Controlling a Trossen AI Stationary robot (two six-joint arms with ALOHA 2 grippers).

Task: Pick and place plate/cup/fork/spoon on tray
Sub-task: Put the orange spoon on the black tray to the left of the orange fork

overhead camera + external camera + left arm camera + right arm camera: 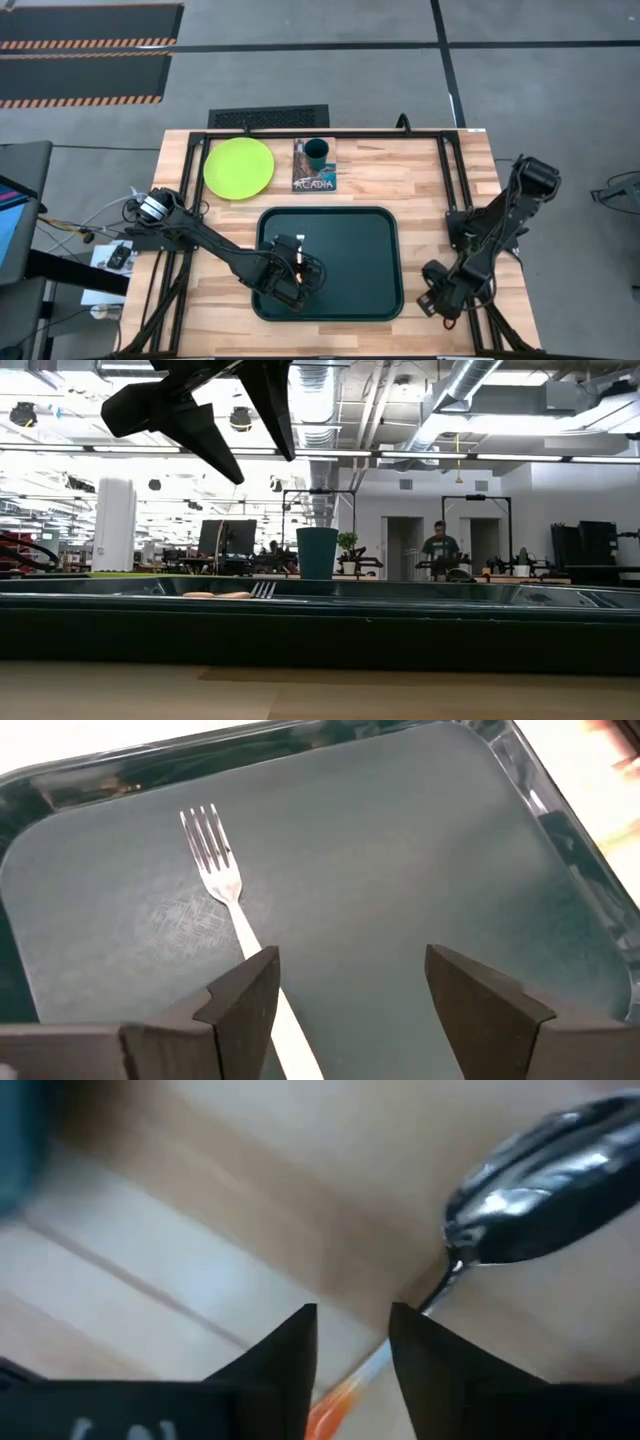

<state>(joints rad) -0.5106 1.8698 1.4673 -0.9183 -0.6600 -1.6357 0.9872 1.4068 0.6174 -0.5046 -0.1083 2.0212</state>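
- My left gripper (350, 985) hangs well above the dark green tray (385, 262), over its left half, with its jaws released and holding nothing
- The fork (225, 890) lies flat on the tray floor below that gripper, silver tines pointing away from my wrist, its handle running back under my near finger
- My right gripper (352, 1345) is low over the bare wooden table (420, 180), off the tray's right edge near the front of the table
- Its two fingers (285, 1355) stand either side of the spoon (540, 1180), at the point where the thin metal neck meets the red-orange handle; there is a narrow gap between them and I cannot tell whether they grip the spoon or only straddle it
- The spoon's silver bowl rests on the wood ahead of those fingers
- The lime-green plate (239, 167) sits on the table behind the tray's left corner
- The dark teal cup (316, 153) stands upright on a small picture book (314, 175) just right of the plate
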